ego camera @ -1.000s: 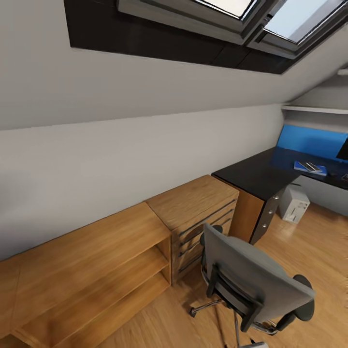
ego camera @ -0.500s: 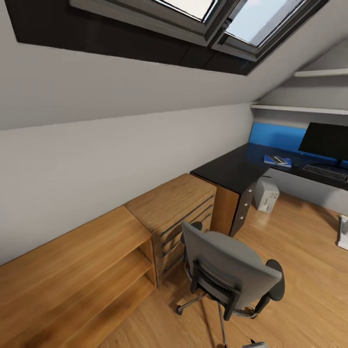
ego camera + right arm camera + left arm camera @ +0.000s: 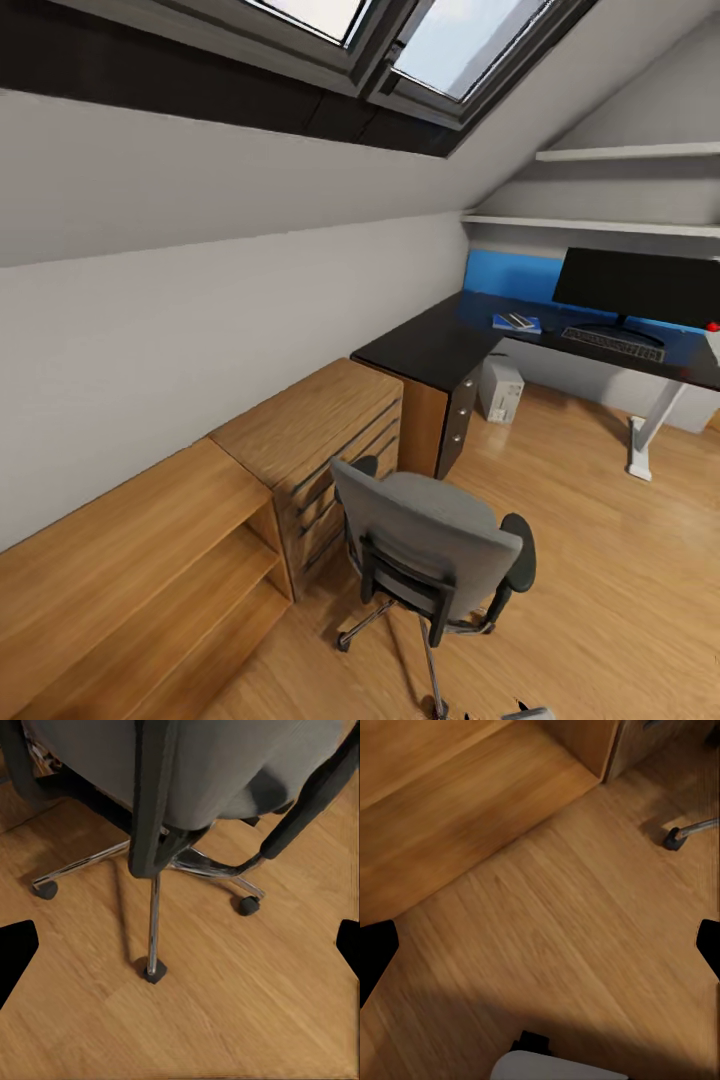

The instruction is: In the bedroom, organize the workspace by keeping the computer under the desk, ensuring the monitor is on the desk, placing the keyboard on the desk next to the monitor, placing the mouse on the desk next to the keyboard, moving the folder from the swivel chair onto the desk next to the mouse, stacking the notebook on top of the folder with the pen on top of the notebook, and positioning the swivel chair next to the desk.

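Head view: the swivel chair point(image 3: 435, 545) stands on the plank floor point(image 3: 600, 560) in the near centre, its grey back toward the camera, just right of the low oak drawer unit point(image 3: 315, 440). Far right, the black bench point(image 3: 440, 345) carries the monitor point(image 3: 640, 285), with the keyboard point(image 3: 612, 345) in front of it and the blue folder point(image 3: 517, 323) to the left, something pale lying on it, too small to name. The computer point(image 3: 500, 388) sits on the floor under the bench.

Left wrist view: bare floor, the oak shelf unit point(image 3: 457, 802) and one chrome chair leg with its castor point(image 3: 675, 838). The left fingers point(image 3: 376, 952) are dark tips at both edges, spread wide.

Right wrist view: the chair's chrome star base point(image 3: 199, 866) and castors from close by, detail the head view lacks. The right fingers point(image 3: 15, 952) likewise stand wide, holding nothing.

Against the earlier frames the whole head view has swung right, bringing monitor, keyboard and white pedestal leg point(image 3: 650, 435) fully into frame.
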### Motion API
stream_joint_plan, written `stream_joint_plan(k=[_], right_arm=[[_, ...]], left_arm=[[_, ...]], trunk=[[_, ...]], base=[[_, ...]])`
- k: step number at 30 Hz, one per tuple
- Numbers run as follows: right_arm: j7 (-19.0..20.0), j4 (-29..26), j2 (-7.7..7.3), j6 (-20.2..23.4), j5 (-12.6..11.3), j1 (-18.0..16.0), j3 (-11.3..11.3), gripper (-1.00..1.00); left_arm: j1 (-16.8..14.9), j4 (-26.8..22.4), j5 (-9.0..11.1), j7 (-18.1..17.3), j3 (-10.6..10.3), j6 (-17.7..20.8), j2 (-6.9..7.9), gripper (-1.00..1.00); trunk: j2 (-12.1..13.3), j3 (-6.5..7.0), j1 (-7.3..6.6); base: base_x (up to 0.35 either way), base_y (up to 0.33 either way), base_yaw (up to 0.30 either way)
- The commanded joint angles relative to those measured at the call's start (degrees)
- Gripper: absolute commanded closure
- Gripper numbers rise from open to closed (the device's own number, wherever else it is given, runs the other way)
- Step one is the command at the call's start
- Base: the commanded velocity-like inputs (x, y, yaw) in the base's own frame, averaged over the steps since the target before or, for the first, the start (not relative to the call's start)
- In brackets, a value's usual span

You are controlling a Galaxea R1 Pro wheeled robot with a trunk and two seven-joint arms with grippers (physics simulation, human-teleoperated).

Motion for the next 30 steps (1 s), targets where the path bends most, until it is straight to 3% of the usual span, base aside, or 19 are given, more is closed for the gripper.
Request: stream_joint_plan(k=[1, 16, 30], right_arm=[[-0.5, 0.1, 0.03, -0.1, 0.2, 0.0, 0.4, -1.00], [-0.5, 0.1, 0.03, -0.1, 0.2, 0.0, 0.4, -1.00], [-0.5, 0.1, 0.03, -0.1, 0.2, 0.0, 0.4, -1.00]], left_arm=[[0.0, 0.0, 0.0, 0.5, -0.5, -0.1, 0.00, -1.00], [0.0, 0.0, 0.0, 0.5, -0.5, -0.1, 0.00, -1.00], [0.0, 0.0, 0.0, 0.5, -0.5, -0.1, 0.00, -1.00]], trunk=[[-0.1, -0.08, 0.01], [-0.1, -0.08, 0.01], [-0.1, -0.08, 0.01]], base=[[0.000, 0.000, -0.300], [0.000, 0.021, -0.300], [0.000, 0.240, -0.300]])
